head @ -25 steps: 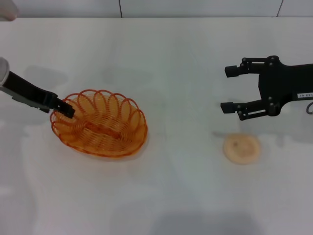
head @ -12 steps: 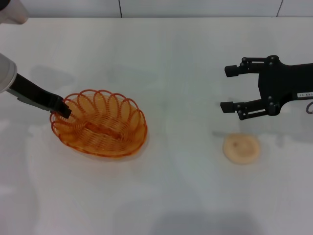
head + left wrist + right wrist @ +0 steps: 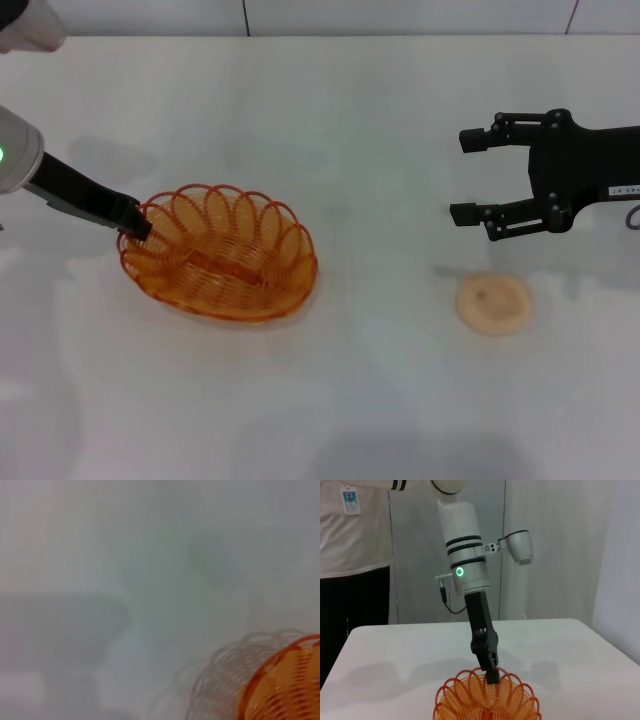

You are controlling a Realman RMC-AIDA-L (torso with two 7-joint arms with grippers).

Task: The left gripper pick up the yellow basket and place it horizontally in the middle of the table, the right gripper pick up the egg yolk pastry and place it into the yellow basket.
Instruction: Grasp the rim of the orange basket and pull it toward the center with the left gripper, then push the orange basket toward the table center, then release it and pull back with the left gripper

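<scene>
The yellow basket (image 3: 220, 254) sits at the table's left-middle, its long side running left to right. My left gripper (image 3: 138, 223) is shut on its left rim. The right wrist view shows the same grip, the left gripper (image 3: 492, 672) on the basket's (image 3: 487, 702) far rim. A piece of the basket (image 3: 285, 685) shows in the left wrist view. The egg yolk pastry (image 3: 493, 303) lies on the white table (image 3: 380, 400) at the right. My right gripper (image 3: 478, 178) hangs open behind the pastry, apart from it.
The table's far edge meets a wall (image 3: 400, 15). A person (image 3: 355, 555) stands behind the table in the right wrist view. Bare tabletop lies between basket and pastry.
My left gripper has drawn the basket a little to the right, toward the table's middle. The right gripper and the pastry have not moved.
</scene>
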